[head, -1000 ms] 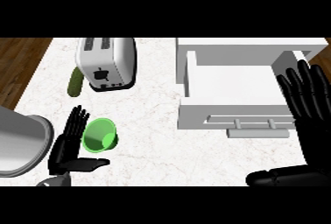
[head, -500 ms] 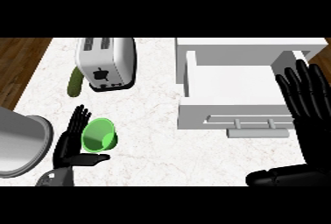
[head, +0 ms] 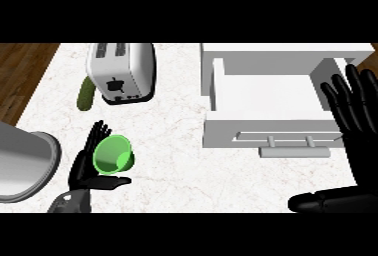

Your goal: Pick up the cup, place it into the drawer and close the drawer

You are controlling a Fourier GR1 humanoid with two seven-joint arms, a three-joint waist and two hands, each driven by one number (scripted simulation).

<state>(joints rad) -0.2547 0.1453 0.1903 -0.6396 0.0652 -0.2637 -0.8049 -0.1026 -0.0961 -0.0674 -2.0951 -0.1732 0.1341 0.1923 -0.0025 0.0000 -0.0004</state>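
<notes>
Cup (head: 114, 155) stands upright near counter's (head: 184, 165) left edge, in left hand's (head: 92, 170) open palm, fingers straight. Right hand (head: 354, 107) open by the open drawer (head: 269, 90). Likely light, rigid, smooth; grasp around wall.

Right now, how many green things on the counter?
2: the green cup against the left hand, and a darker green object left of the toaster, partly hidden.

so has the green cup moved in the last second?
No. The green cup sits at the same spot below the toaster, beside the left robot hand.
</notes>
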